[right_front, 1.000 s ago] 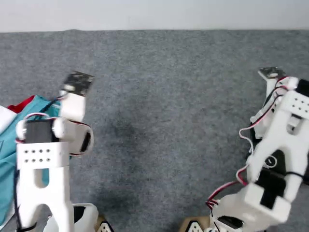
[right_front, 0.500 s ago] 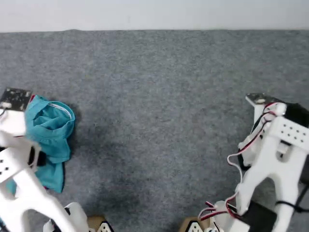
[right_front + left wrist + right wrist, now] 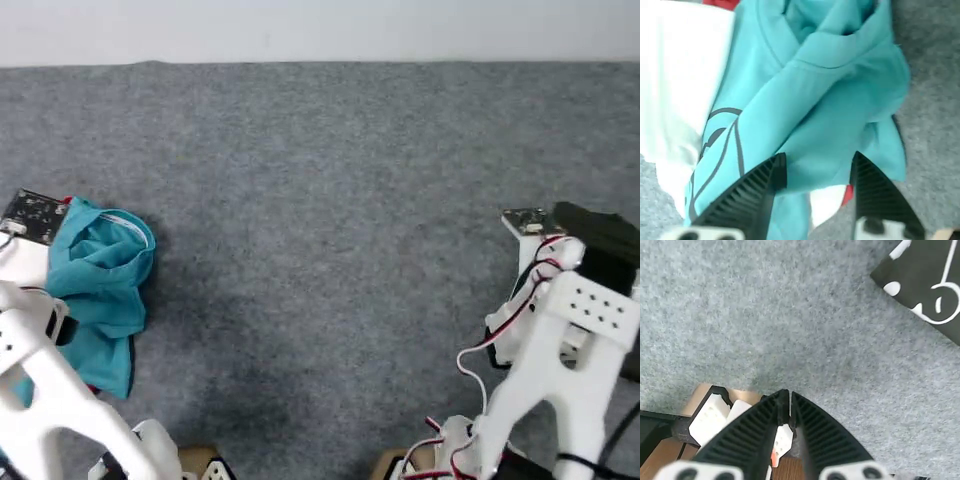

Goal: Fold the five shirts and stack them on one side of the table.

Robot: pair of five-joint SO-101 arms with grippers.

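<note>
Table: a grey felt-like cover (image 3: 340, 190) runs across the whole width, and a pale wall (image 3: 320, 30) stands behind its far edge.

Right arm: the white frame (image 3: 560, 350) with red and white wires stands at the near right corner, bent over the cover.

Left arm: the white frame (image 3: 40, 390) is at the near left corner, right next to the pile of clothes.

Teal shirt: it (image 3: 100, 275) lies bunched and unfolded at the left edge of the table, its collar opening towards the far side; in the left wrist view it (image 3: 830, 90) drapes in loose folds with a dark line print along one side.

White shirt: it (image 3: 680, 75) lies flat under the teal one and pokes out beside it.

Black shirt: a corner with white print (image 3: 925, 285) rests on the grey cover, well apart from the right arm's fingers (how far it is folded I cannot tell).

Red shirt: small bits (image 3: 722, 4) peek out from under the pile.

Left gripper: the jaws (image 3: 818, 160) are partly open just above the teal cloth, which fills the gap between them, unpinched.

Right gripper: the jaws (image 3: 790, 394) are pressed together on nothing, over bare cover close to the arm's base and a wooden edge (image 3: 665, 452).
</note>
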